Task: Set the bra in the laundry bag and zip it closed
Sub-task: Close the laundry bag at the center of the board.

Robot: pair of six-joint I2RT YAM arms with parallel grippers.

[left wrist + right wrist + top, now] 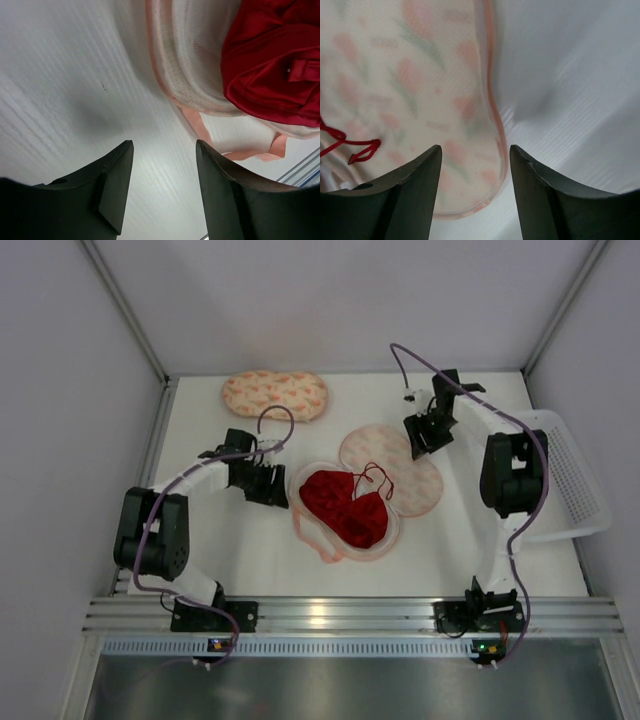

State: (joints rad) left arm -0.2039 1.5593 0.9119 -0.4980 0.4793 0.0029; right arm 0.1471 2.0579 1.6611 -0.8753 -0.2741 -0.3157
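The bra point(345, 505) lies in the opened laundry bag point(415, 485), filling the half just to the right of the left pincer point(275, 488). The flipped-out lid half spreads under and in front of the right pincer point(425, 435). 1 thin strap point(375, 475) trails off the cups onto that lid. Both pincers stand partly open with nothing between their fingers (the right wrist view shows only the lid's rim below the gap).

The likely trouble is the strap. If the lid is folded over as things lie, the strap could land on the seam and foul the zip. A grab at the soft rim may also take only 1 layer, or drag the whole bag across the counter point(250, 550).

There is bare counter beside and behind the left pincer. The twin pouch point(275, 395) sits well beyond it. The white basket point(575, 480) crowds the right arm's outer side.
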